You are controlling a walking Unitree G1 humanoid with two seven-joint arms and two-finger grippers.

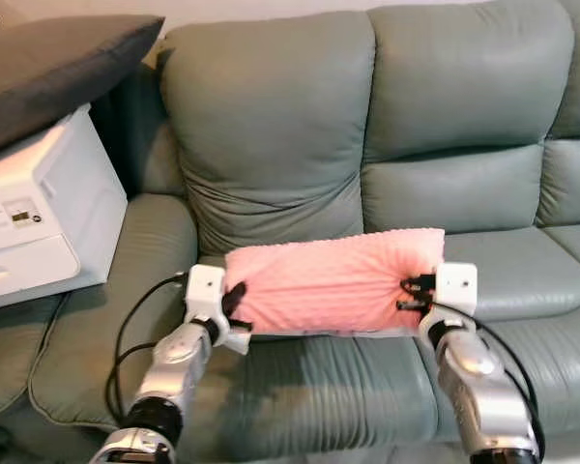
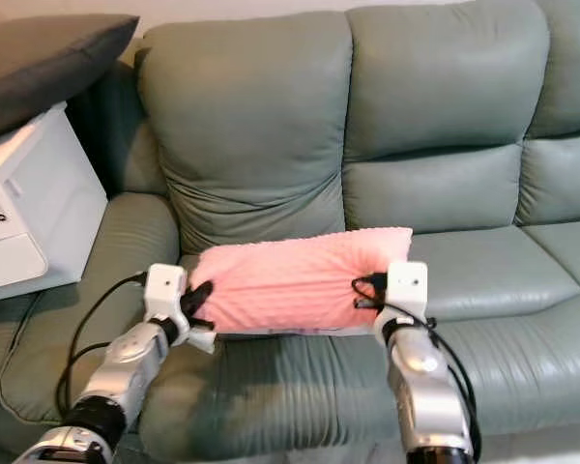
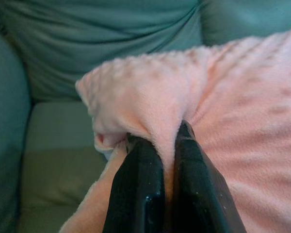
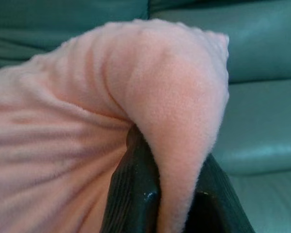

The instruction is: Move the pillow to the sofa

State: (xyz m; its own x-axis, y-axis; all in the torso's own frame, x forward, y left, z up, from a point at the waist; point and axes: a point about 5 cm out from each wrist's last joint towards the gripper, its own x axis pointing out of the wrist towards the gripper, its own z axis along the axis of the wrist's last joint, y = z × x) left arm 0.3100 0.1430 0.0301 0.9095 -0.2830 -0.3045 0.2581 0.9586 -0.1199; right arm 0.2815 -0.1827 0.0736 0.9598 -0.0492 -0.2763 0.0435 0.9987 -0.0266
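Between the two sets of fingers hangs the pink pillow (image 1: 333, 280), stretched sideways just above the seat of the green sofa (image 1: 271, 145). It may already touch the seat cushion, but I cannot tell for sure.

What could go wrong? Each side holds only a small fold of the soft cover. If one arm pulls away from the other, the fluffy cloth could slip out, and that end would flop down. If one side lets go before the other, the pillow could swing and roll off the front edge of the seat.

The left fingers (image 3: 157, 141) are almost closed, with a thin fold of the pillow's corner pinched between them. The right fingers (image 4: 177, 160) are a little wider apart, squeezing a thicker bump of the pillow's other end. Beyond the left fingers, a white printer (image 1: 34, 217) sits by the sofa's arm, with a dark grey cushion (image 1: 58, 58) on top.
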